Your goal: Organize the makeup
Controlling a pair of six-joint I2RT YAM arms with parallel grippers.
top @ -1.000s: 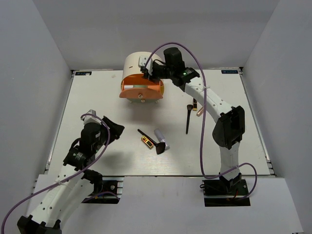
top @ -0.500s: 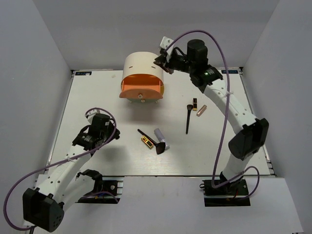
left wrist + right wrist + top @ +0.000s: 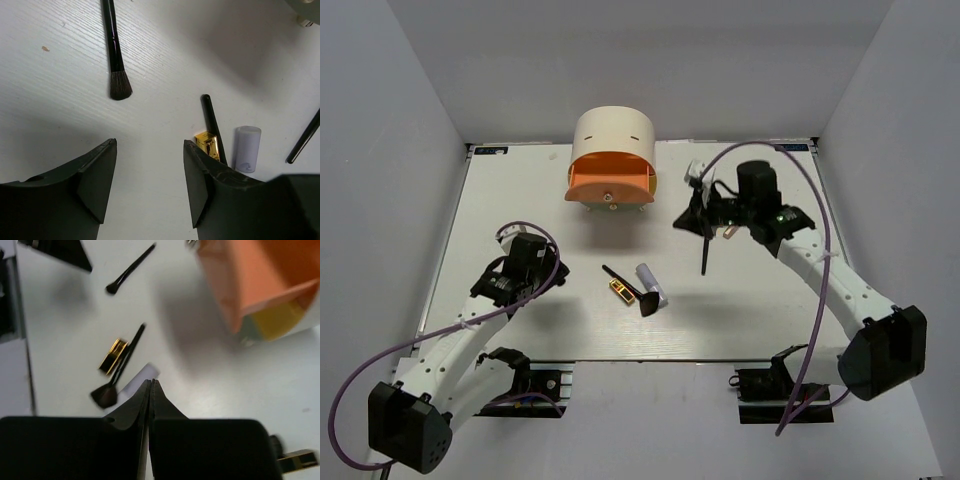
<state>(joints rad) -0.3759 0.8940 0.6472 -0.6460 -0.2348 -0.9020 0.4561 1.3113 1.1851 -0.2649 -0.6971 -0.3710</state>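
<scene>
Two tools: left tool (image 3: 548, 268) sits low at the left of the frame, fingers apart with nothing between them; right tool (image 3: 692, 215) hangs right of centre, fingers pressed together and empty in its wrist view
What changed: a second ago the right tool was at the orange drawer (image 3: 610, 182) of the box (image 3: 612, 135); it then lifted clear, and has now swung down and to the right, over the top end of the long brush (image 3: 705, 252)
Left arm: it shifted a little a second ago and has not moved since
Centre group: fan brush (image 3: 632, 292), gold lipstick (image 3: 619, 290) and tube (image 3: 650, 283) lie together on the counter (image 3: 520, 190), with the lipstick against the brush handle and the tube just beside
Right group: the long brush, with a pink stick (image 3: 728, 232) and a second lipstick (image 3: 296, 459) near its top, partly under the right tool
Round brush (image 3: 114, 50): lies on the counter just ahead of the left tool, seen only in the wrist views
Meaning for the task: the drawer visit looks finished and the right arm seems to be lining up its next pick from the right group; its fingers must part first
Left to do: most of the makeup is still out on the counter
</scene>
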